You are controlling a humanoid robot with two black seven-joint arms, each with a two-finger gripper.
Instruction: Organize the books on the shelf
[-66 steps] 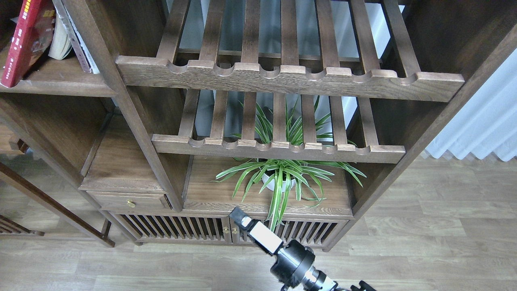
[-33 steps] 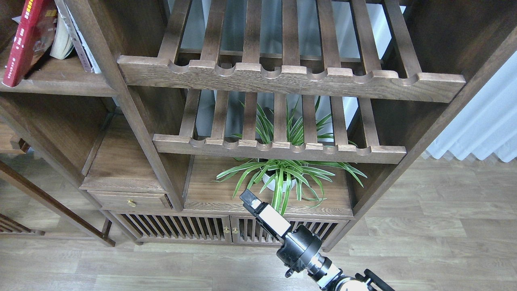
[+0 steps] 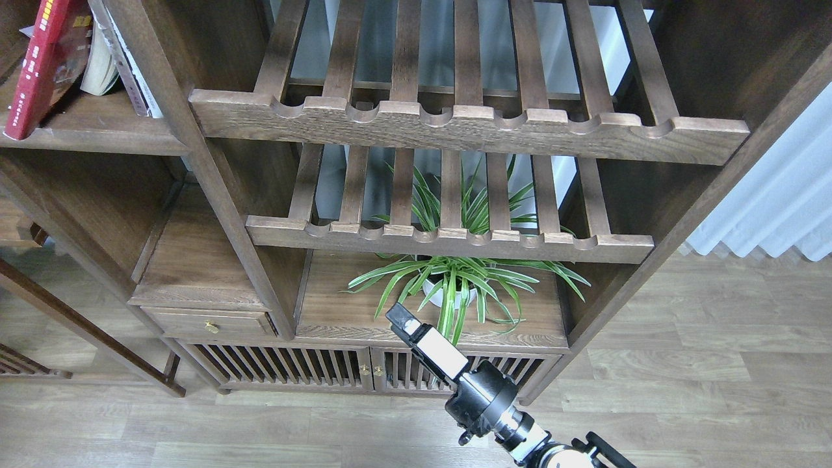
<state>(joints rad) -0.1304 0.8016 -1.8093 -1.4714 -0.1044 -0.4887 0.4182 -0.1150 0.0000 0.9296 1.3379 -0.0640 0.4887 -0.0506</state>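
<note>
In the head view the dark-brown plank shelf (image 3: 97, 136) is at the top left. On it a red book with yellow title (image 3: 40, 68) leans to the right. A cream-white book (image 3: 99, 68) stands behind it. A thin book seen edge-on (image 3: 130, 75) leans against the upright post. No dark-grey book with a lime-green panel shows. My right gripper (image 3: 400, 320) is low in the middle, far below and right of the shelf, in front of the plant. It is seen lengthwise and holds nothing visible. My left gripper is out of view.
Two slatted racks with scalloped front rails (image 3: 468, 127) fill the middle of the cabinet. A green plant in a white pot (image 3: 455, 286) stands on the board below them. A small drawer (image 3: 208, 322) and slatted doors (image 3: 279, 367) are at the bottom. A pale curtain (image 3: 780, 201) hangs at right.
My right arm has risen and shifted a little to the right, closer to the plant, then held still for the last half second. The books have not moved.
</note>
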